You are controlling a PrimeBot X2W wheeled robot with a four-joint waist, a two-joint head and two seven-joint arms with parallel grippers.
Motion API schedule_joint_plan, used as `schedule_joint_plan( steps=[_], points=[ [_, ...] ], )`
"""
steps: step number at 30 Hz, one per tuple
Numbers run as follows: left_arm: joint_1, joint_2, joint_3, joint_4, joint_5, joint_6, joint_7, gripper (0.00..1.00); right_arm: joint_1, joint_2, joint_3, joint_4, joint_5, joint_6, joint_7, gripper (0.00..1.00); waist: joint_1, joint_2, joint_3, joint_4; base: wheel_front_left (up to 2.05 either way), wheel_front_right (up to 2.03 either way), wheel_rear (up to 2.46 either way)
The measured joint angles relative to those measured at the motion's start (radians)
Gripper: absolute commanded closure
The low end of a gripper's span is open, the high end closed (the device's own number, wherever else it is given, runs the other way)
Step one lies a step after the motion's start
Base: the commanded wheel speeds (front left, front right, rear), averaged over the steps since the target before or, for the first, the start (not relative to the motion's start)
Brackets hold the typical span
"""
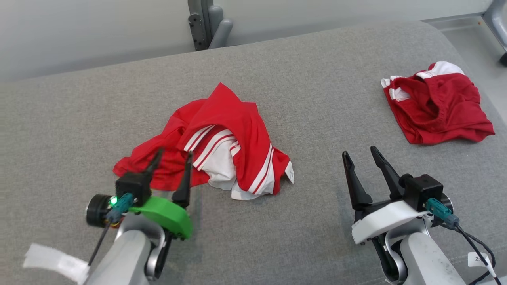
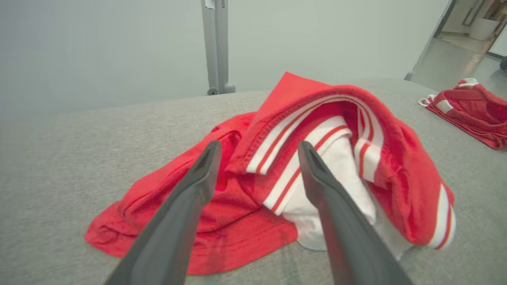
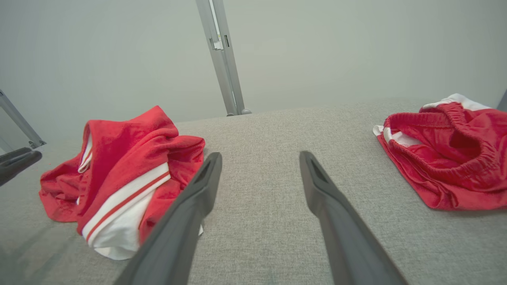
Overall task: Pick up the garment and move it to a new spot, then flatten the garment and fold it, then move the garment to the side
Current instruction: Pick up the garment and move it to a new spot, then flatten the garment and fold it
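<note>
A crumpled red garment with white stripes (image 1: 222, 146) lies in a heap near the middle of the grey surface; the same garment (image 2: 317, 166) sits just beyond the fingers in the left wrist view, and the garment (image 3: 119, 170) is at the left of the right wrist view. My left gripper (image 1: 172, 156) is open, hovering over the heap's near left edge, nothing between its fingers. My right gripper (image 1: 360, 154) is open over bare fabric to the right of the heap.
A second red garment with an elastic waistband (image 1: 435, 105) lies at the far right of the grey padded surface (image 1: 317, 99). A grey metal post (image 1: 208, 23) stands behind the far edge. Floor shows beyond the right edge.
</note>
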Motion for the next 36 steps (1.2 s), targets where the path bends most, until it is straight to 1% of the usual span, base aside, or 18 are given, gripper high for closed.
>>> schedule_joint_plan(
  steps=[3,6,12,18,24,28,31,36],
  points=[
    [0.085,0.03,0.105,-0.064,0.03,0.032,0.0,0.0,0.012,0.0,-0.007,-0.002,0.003,0.0,0.0,0.0,0.0,0.0,-0.023,0.016,0.0,0.0,0.0],
    [0.168,0.033,0.208,-0.128,0.051,0.048,0.0,0.0,0.033,0.0,-0.016,-0.001,0.004,0.0,0.0,0.0,0.0,0.0,-0.046,0.034,0.0,0.0,0.0],
    [0.313,0.02,0.339,-0.195,0.119,0.045,0.0,0.0,0.078,0.0,-0.027,0.002,0.006,0.0,0.0,0.0,0.0,0.0,-0.095,0.067,0.0,0.0,0.0],
    [0.435,-0.033,0.443,-0.257,0.174,0.017,0.0,0.0,0.117,0.0,-0.035,0.003,0.006,0.0,0.0,0.0,0.0,0.0,-0.139,0.089,0.0,0.0,0.0],
    [0.51,-0.077,0.507,-0.277,0.227,-0.018,0.0,0.0,0.147,0.0,-0.038,0.003,0.005,0.0,0.0,0.0,0.0,0.0,-0.163,0.091,0.0,0.0,0.0],
    [0.522,-0.1,0.538,-0.282,0.245,-0.036,0.0,0.0,0.152,0.001,-0.035,0.004,0.002,0.0,0.0,0.0,0.0,0.0,-0.167,0.085,0.0,0.0,0.0],
    [0.522,-0.106,0.553,-0.286,0.258,-0.05,0.0,0.0,0.156,0.0,-0.03,0.004,0.002,0.0,0.0,0.0,0.0,0.0,-0.164,0.084,0.0,0.0,0.0],
    [0.516,-0.122,0.552,-0.286,0.273,-0.068,0.0,0.0,0.131,0.0,0.033,0.003,-0.01,0.0,0.0,0.0,0.0,0.0,-0.152,0.097,0.0,0.0,0.0]
  ],
)
